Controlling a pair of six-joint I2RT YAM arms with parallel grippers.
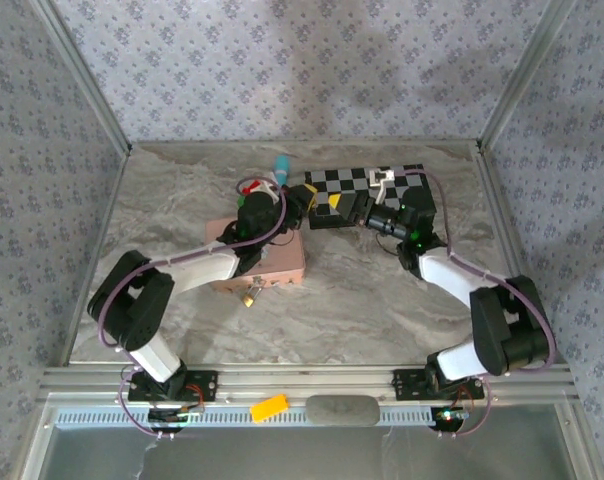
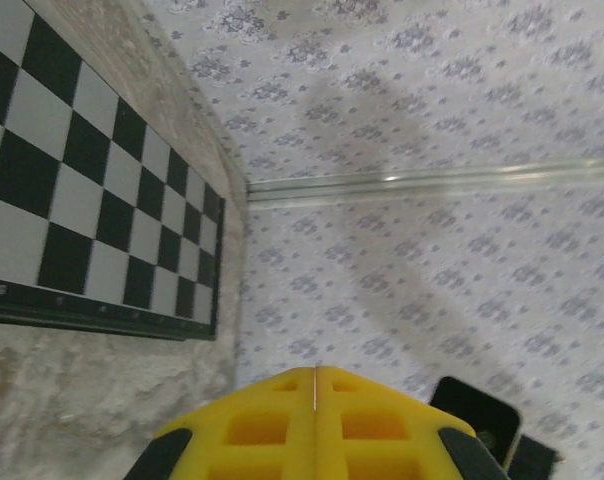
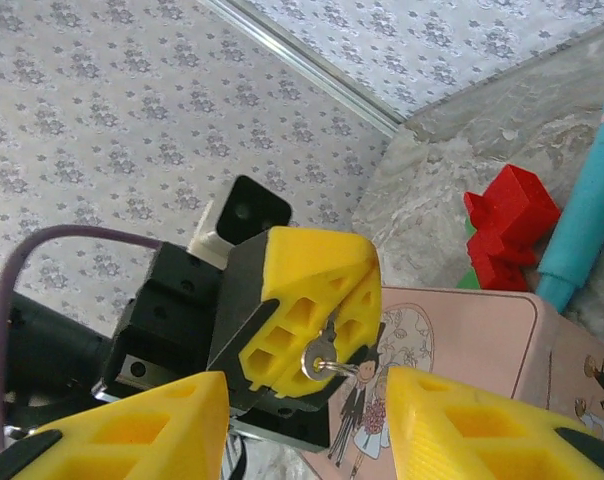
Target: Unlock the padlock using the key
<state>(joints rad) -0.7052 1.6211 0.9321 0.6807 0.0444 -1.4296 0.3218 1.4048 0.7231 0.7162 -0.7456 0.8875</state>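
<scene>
The left gripper (image 3: 318, 328) is pinching its yellow fingers together on a small silver key (image 3: 320, 356), the key's round head and ring sticking out. The right gripper (image 3: 302, 428) is facing it with jaws standing apart, gripping nothing. The brass padlock (image 1: 250, 296) is lying on the table (image 1: 382, 300), right at the near edge of the pink box (image 1: 274, 262).

Grey floral-papered walls (image 1: 282, 70) enclose a marbled tabletop (image 1: 372, 300) under soft light.
</scene>
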